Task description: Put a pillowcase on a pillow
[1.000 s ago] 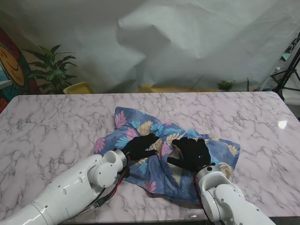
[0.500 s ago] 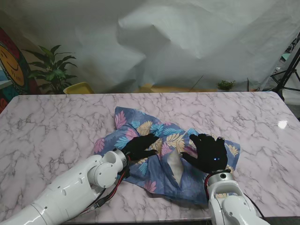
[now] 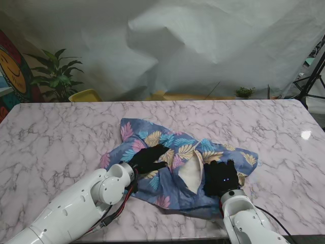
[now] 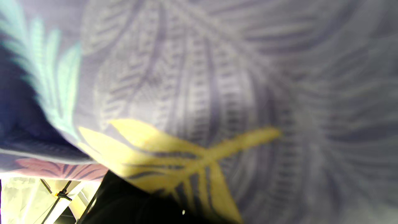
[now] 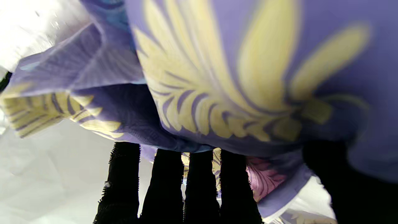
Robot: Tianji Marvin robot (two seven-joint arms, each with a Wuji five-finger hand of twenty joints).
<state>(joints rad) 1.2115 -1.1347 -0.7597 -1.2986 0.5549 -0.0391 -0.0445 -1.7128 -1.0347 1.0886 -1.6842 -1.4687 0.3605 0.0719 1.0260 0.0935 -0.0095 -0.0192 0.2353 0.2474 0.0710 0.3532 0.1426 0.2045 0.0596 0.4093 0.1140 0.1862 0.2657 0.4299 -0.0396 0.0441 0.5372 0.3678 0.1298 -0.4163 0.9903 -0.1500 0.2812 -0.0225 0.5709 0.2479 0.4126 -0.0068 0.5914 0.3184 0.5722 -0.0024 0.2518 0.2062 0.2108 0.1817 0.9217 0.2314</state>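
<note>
A leaf-print pillowcase (image 3: 177, 157) lies crumpled near the middle of the marble surface (image 3: 61, 132), its opening gaping to show the white pillow (image 3: 190, 174) inside. The left hand (image 3: 150, 158) rests on the fabric just left of that opening; whether its fingers grip the cloth cannot be told. The right hand (image 3: 221, 177) sits at the opening's right edge, its black fingers (image 5: 164, 183) straight and side by side under a fold of pillowcase, thumb on the other side.

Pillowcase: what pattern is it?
Blue-purple pillowcase printed with yellow, teal and pink leaves; clearest from the stand view.
</note>
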